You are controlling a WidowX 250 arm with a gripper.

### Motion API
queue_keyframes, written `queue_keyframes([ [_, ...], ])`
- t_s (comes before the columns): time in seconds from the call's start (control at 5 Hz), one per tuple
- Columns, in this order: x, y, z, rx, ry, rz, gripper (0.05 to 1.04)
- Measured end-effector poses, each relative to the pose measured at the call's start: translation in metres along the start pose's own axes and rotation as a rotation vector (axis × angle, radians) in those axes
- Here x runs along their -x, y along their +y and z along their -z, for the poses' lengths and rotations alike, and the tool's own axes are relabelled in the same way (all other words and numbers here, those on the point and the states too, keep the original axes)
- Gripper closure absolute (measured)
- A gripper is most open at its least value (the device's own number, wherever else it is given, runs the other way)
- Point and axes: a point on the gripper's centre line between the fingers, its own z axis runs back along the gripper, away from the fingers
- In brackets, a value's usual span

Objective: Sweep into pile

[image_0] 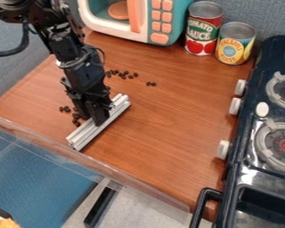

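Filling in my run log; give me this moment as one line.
gripper: holding metal bar | bar: on wooden table | black beads: scattered, separate groups | pile: not yet formed

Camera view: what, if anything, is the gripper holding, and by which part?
A silver metal bar, held near the middle of its length by the black gripper.

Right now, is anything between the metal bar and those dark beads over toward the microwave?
Nothing visible: bare wood separates the metal bar from those dark beads. The gripper, though, hides part of the counter beside the bar, so I can't rule out beads there.
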Motion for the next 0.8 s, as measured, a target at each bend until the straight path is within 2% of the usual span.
queue_keyframes([
  [0.2,0.001,0.007,-0.001,-0.004,-0.004,-0.022,0.753],
  [0.6,-0.003,0.042,-0.01,-0.058,-0.049,-0.126,0.753],
  [0.8,-0.004,0.046,-0.01,-0.066,-0.058,-0.138,0.753],
])
